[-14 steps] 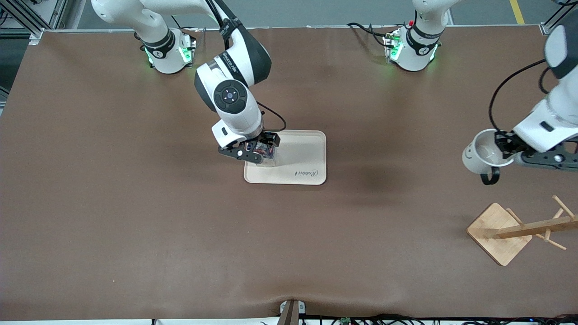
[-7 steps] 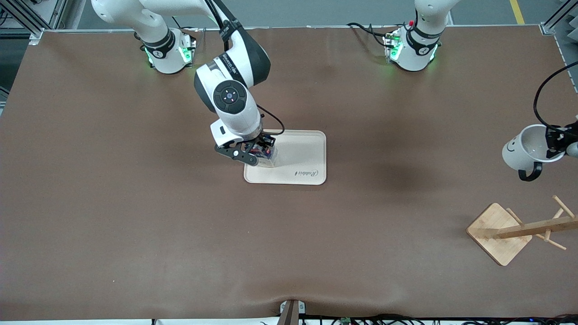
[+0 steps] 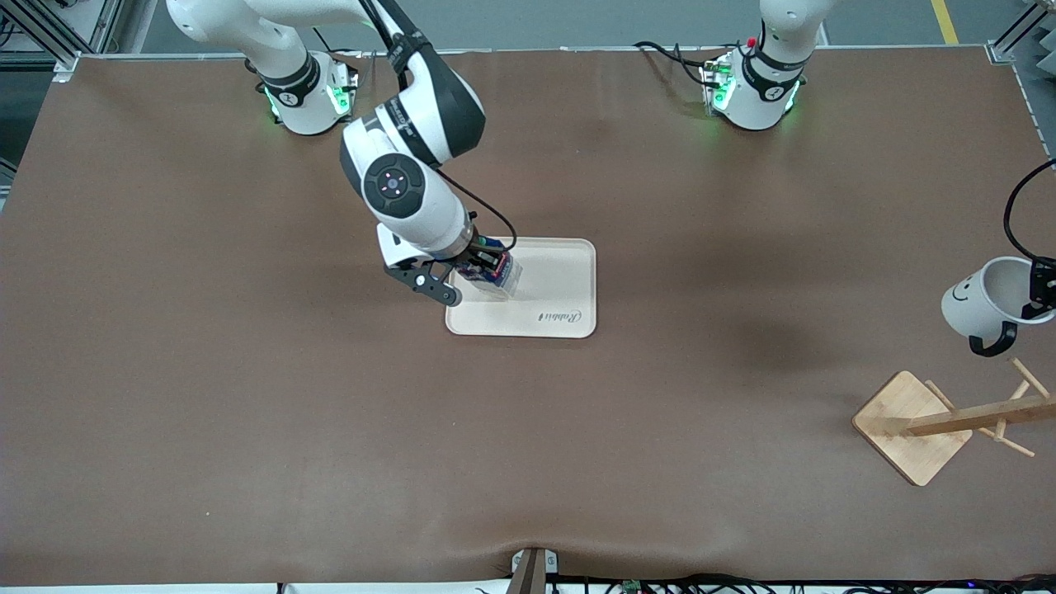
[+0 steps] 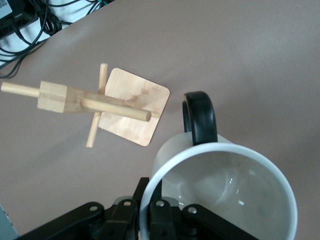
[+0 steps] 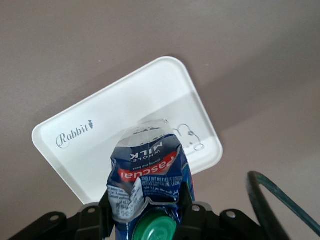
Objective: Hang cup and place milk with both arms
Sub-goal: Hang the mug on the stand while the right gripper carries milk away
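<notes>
My left gripper [image 3: 1041, 290] is shut on the rim of the white cup [image 3: 986, 307] and holds it upright in the air just above the wooden rack [image 3: 965, 419], black handle sticking out sideways. In the left wrist view the cup [image 4: 225, 185] fills the lower part, its rim between my fingers [image 4: 161, 220], and the rack [image 4: 95, 102] shows past it. My right gripper [image 3: 472, 276] is shut on the dark blue milk [image 3: 493, 274] and holds it tilted over the cream tray [image 3: 561, 289]. In the right wrist view the milk [image 5: 150, 180] sits squeezed between the jaws above the tray [image 5: 90, 150].
The rack has a square wooden base [image 3: 907, 425] and several pegs, and stands near the table's edge at the left arm's end. Both arm bases stand along the table edge farthest from the front camera. Cables lie off the table past the rack [image 4: 30, 20].
My left gripper has carried the cup toward the left arm's end of the table and down closer to the rack. My right gripper has closed on the milk over the tray.
</notes>
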Controlling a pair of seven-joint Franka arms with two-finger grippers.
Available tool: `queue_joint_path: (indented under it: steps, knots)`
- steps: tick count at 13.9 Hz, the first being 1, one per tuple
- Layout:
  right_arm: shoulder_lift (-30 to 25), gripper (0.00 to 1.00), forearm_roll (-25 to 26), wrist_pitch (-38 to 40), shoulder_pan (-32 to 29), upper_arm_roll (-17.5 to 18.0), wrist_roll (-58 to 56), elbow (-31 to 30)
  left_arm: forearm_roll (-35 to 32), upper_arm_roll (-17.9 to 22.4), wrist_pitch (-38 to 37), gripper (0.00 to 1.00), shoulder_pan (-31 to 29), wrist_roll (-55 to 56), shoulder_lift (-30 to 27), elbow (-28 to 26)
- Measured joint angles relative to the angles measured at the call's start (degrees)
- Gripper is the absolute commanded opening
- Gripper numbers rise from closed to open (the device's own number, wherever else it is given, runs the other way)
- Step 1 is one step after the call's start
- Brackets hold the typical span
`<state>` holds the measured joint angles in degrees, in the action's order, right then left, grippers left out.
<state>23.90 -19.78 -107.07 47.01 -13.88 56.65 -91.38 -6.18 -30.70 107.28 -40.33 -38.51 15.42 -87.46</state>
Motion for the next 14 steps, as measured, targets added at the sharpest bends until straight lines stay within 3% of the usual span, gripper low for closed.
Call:
queue_joint_path:
  steps: [5, 14]
  knots:
    - [-1.46, 0.0, 0.91, 16.46, -9.36, -0.71, -0.93, 8.4, 0.0, -0.01, 3.37, 0.0, -0.24, -0.98, 2.69, 0.87]
    - [-2.06, 0.0, 11.72, 18.7, -26.99, -2.59, -33.14, 6.71, 0.0, 0.11, 6.47, 0.0, -1.49, -3.03, 6.31, 2.19]
